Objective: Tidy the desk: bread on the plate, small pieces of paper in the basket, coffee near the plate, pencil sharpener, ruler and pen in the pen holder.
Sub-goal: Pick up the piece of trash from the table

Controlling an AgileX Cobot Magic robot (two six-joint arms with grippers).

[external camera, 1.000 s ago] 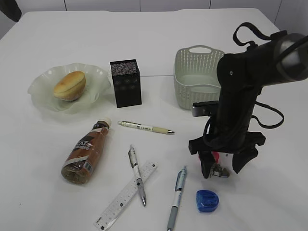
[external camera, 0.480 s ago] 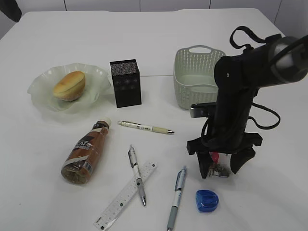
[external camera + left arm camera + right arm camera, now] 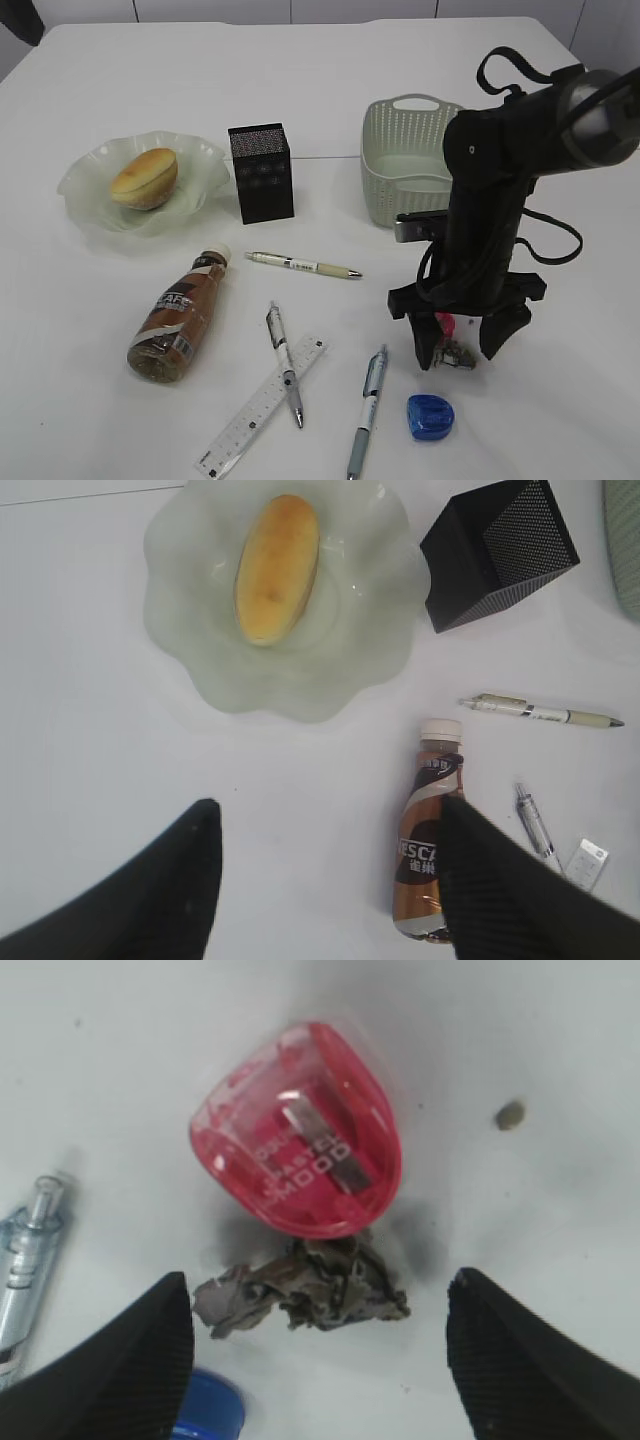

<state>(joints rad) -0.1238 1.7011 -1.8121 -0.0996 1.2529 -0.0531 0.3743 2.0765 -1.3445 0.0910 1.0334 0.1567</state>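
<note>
right pincer (image 3: 315,1345) wide, straddling crumpled paper scrap (image 3: 300,1295) (beside pink sharpener (image 3: 297,1147)) for pickup | left pincer (image 3: 325,880) wide, empty

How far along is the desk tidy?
Done: bread on the plate. In hand: right gripper open around the crumpled paper, nothing gripped. Left: coffee lying flat; three pens, ruler and both sharpeners on the desk.
</note>
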